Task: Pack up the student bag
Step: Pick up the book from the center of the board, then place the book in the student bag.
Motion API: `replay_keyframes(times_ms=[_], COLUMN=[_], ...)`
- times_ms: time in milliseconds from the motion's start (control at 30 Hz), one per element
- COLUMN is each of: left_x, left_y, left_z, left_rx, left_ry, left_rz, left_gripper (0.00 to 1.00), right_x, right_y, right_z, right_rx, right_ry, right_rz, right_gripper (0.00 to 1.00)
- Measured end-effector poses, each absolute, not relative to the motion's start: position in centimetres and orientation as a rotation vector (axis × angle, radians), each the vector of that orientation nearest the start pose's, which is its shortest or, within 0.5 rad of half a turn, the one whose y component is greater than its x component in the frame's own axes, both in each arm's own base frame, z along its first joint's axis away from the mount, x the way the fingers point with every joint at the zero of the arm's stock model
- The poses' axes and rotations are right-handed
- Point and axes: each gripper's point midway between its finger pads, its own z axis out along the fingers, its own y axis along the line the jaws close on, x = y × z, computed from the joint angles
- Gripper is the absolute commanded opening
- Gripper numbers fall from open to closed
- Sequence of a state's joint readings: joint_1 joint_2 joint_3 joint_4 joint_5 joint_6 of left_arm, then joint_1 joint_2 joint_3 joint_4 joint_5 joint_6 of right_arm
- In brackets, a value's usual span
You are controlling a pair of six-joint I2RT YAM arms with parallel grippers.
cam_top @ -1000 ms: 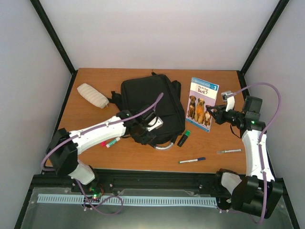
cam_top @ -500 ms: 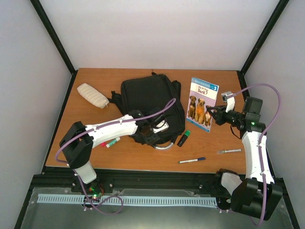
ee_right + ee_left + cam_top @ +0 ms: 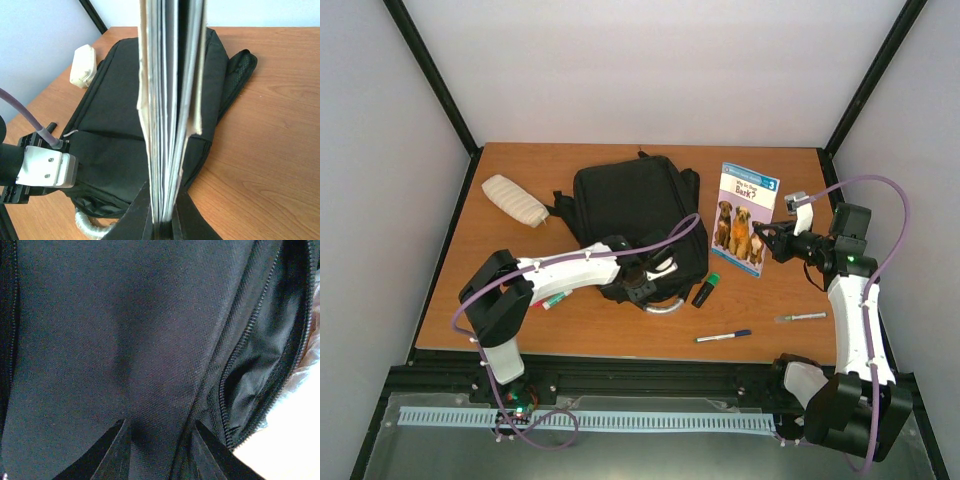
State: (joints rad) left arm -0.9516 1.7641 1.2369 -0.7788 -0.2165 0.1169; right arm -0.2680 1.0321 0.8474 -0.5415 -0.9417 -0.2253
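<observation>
Since the earlier frame the left arm has reached further to the right across the near part of the student bag (image 3: 630, 205), and its elbow now sits closer to the bag; the right arm and the loose things have not changed place.

The student bag lies flat on the counter (image 3: 620, 335), in the middle toward the far side, with its silvery handle (image 3: 665, 307) at the near edge. The left hand (image 3: 645, 280) is on the near end of the bag, just above the handle. In the left wrist view its fingers (image 3: 117, 450) stand a moderate way apart and press on the black fabric, and a crease runs up from between them; I cannot tell if they really pinch the fabric. To the right of them a zipper opening (image 3: 260, 365) of the bag stands open.

The right hand (image 3: 775, 240) is closed on the lower right edge of a book (image 3: 745, 215) with dogs on the cover and holds it nearly flat above the counter, just right of the bag.

A cream pouch (image 3: 515, 200) lies left of the bag. A green highlighter (image 3: 705, 290), a blue pen (image 3: 723, 336) and a silver pen (image 3: 802, 317) lie on the near right part of the counter.
</observation>
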Motion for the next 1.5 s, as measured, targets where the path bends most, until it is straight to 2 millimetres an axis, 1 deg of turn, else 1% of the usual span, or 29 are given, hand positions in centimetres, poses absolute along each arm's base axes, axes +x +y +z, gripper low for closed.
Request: replay_keyframes(times_ms=[133,233,300,367,467,533,633,700,767,900,967,1233,1367,1500], left_x=[25.2,25.6,25.9,26.2,26.6,26.9,27.4,27.9,28.3,29.2,29.7,30.8,30.8,30.9], left_y=[-28.6,-28.6,-28.6,-28.6,-28.6,-28.5,-28.2,-28.2,-28.2,-28.2,-28.1,-27.9,-28.2,-28.4], left_z=[7.0,7.3,7.8,8.6,10.6,12.0,14.0,15.2,16.0,17.0,17.4,17.7,17.7,17.5], left_rx=[1.386,1.366,1.349,1.327,1.286,1.252,1.2,1.159,1.129,1.058,1.021,0.943,0.929,0.927], left_ry=[2.425,2.411,2.399,2.379,2.337,2.309,2.279,2.269,2.265,2.28,2.294,2.336,2.342,2.349], left_rz=[0.138,0.162,0.177,0.185,0.174,0.162,0.139,0.12,0.103,0.061,0.027,-0.103,-0.143,-0.166], left_gripper=[0.08,0.01,0.01,0.01,0.01,0.01,0.01,0.01,0.01,0.01,0.01,0.01,0.01,0.01], right_x=[29.5,29.8,30.0,30.2,30.3,30.3,30.0,29.8,29.3,27.1,25.9,21.6,20.2,19.7], right_y=[6.3,5.8,5.3,5.0,5.2,5.8,6.5,7.1,7.8,10.1,11.0,13.2,14.6,15.6], right_z=[23.7,23.5,23.8,25.3,29.0,31.1,31.5,31.2,30.9,30.0,29.0,24.4,22.5,21.3], right_rx=[-0.411,-0.369,-0.338,-0.317,-0.326,-0.34,-0.328,-0.316,-0.315,-0.311,-0.293,-0.185,-0.209,-0.229], right_ry=[2.019,2.045,2.063,2.065,2.031,2.018,2.065,2.114,2.151,2.196,2.22,2.342,2.418,2.475], right_rz=[0.771,0.741,0.714,0.693,0.709,0.768,0.882,0.959,1.034,1.221,1.298,1.456,1.499,1.538], right_gripper=[0.03,0.03,0.03,0.03,0.03,0.03,0.03,0.03,0.03,0.03,0.03,0.03,0.03,0.03])
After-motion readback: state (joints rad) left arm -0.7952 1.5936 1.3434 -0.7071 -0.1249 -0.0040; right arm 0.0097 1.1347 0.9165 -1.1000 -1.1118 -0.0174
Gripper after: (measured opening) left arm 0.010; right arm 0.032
